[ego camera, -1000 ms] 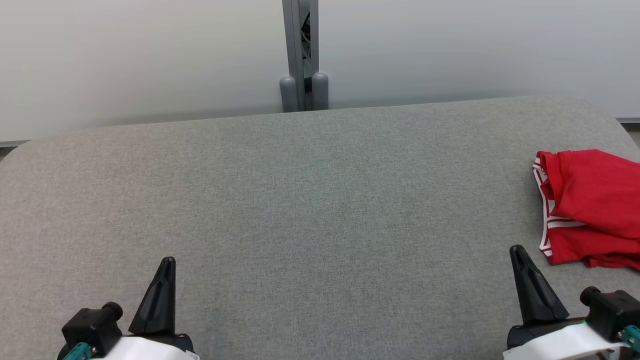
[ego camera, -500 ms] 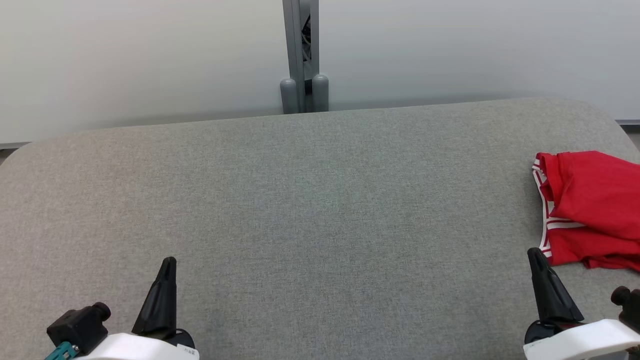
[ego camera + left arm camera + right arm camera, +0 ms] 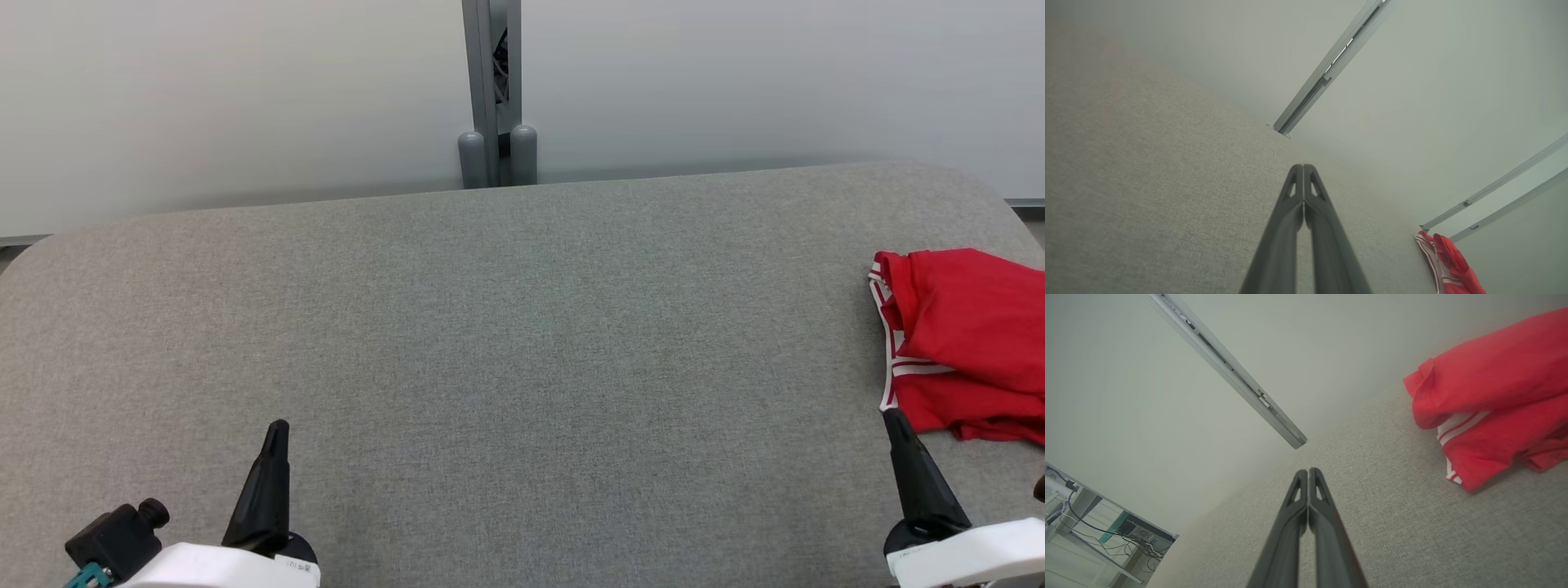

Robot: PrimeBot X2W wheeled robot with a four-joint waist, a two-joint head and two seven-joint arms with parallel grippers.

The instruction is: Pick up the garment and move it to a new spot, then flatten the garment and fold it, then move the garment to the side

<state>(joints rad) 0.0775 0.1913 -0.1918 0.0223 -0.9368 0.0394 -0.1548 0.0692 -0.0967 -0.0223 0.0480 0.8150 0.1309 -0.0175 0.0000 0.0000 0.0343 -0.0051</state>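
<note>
My left claw [image 3: 277, 431] sits at 7 o'clock in the head view and my right claw [image 3: 898, 420] at 5 o'clock. Both are clenched, the 2 fingers of each pressed tip to tip with nothing between them, low by the near edge of the grey table [image 3: 522, 327].

The red garment [image 3: 967, 339] lies at 3 o'clock, at the table's right end, partly cut off by the frame. My right wrist view shows it near my right claw but apart from it. It lies in layers, with white-striped hems stacked along its left side, rumpled rather than crisp.

I judge this fits 2 stages: a heap at the edge waiting to be picked up, or a folded piece already set aside. Parked wide apart, my claws leave the table's middle free for spreading cloth.
</note>
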